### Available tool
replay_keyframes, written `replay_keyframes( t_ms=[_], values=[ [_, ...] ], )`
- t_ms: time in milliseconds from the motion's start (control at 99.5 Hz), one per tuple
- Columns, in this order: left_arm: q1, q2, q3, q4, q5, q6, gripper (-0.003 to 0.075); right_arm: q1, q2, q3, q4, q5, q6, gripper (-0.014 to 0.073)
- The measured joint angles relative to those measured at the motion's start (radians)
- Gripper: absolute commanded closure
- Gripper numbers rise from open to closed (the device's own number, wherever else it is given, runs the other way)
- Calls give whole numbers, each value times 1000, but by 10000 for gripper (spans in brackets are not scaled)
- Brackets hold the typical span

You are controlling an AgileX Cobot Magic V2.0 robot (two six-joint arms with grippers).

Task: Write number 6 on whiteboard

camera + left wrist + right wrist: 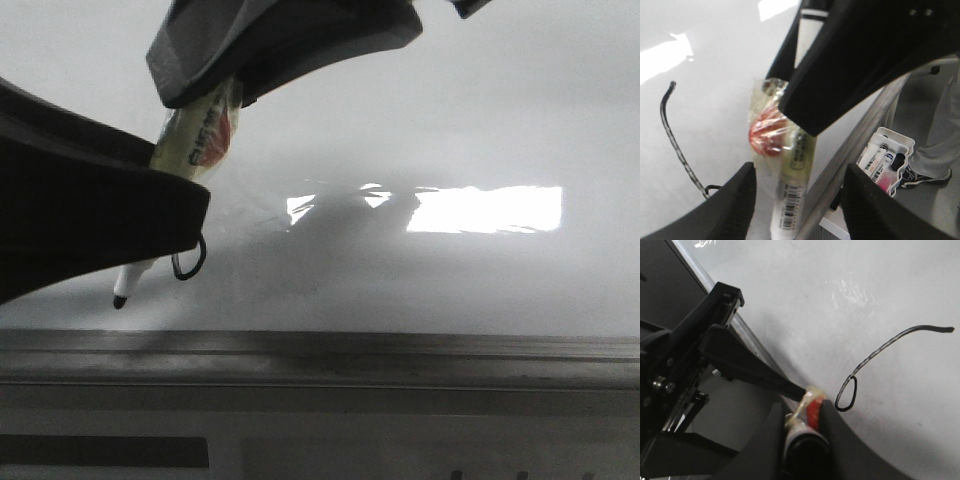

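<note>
The whiteboard (450,120) lies flat, pale and glossy. The number 6 is drawn on it as a thin black line: a long slanted stem (880,352) with a small loop (846,395) at its end; it also shows in the left wrist view (677,145), and only its loop (190,262) shows in the front view. My right gripper (807,407) is shut on a white marker (790,200) wrapped in clear tape with a red patch. The marker's black tip (120,300) is just beside the loop, near the board's front edge. My left gripper (800,205) is open, its fingers (120,215) on either side of the marker without touching it.
The board's grey metal frame (320,355) runs along the front. A bright glare patch (485,208) lies mid-board. Off the board's edge are a white tray of spare markers (887,160) and a person's leg and shoe (932,150).
</note>
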Motion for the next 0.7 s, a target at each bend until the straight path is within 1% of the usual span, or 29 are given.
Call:
replay_keyframes(
  t_ms=[50, 100, 291, 362, 703],
  values=[
    [5, 0, 0, -4, -4, 0, 400, 0, 0, 0, 0, 0, -2, 657],
    [7, 0, 0, -7, -4, 0, 443, 0, 0, 0, 0, 2, -2, 657],
    [8, 0, 0, -7, 15, 0, 680, 0, -6, -2, 15, 10, -2, 657],
    [8, 0, 0, -1, 32, 2, 741, 0, -12, -4, 19, 14, -2, 657],
    [8, 0, 0, 12, 38, 9, 741, 0, -12, -4, 32, 17, -2, 657]
  ],
)
